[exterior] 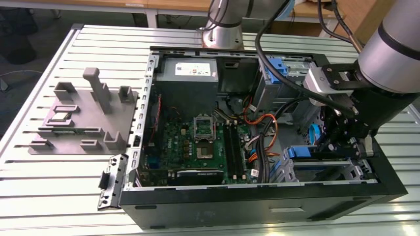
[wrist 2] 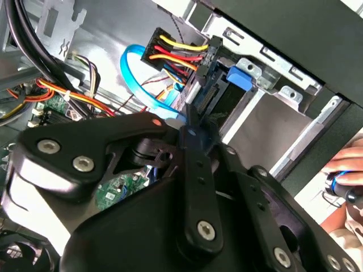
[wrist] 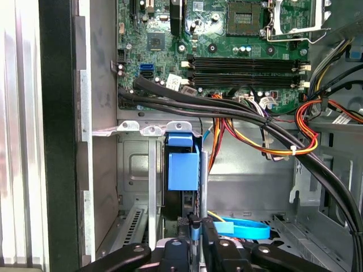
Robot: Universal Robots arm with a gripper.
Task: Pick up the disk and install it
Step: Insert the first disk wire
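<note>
Gripper (wrist: 195,229) at lower centre of first wrist view, fingers clamped on edge of disk (wrist: 183,170) | disk upright in drive bay (wrist: 136,164), blue carrier frame showing | cable bundle (wrist: 227,107) beyond | motherboard (wrist: 227,39) at upper frame

Case: open black computer case (exterior: 262,204) on slatted tabletop (exterior: 52,182).
Motherboard: green motherboard (exterior: 196,147) lies inside.
Fixture: grey fixture (exterior: 82,120) beside case.

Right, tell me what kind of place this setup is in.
Probably a robotics lab or test workbench for computer assembly. An open desktop computer case lies on a slotted aluminium table, a grey parts fixture sits beside it, and the robot arm's gripper reaches inside.
</note>
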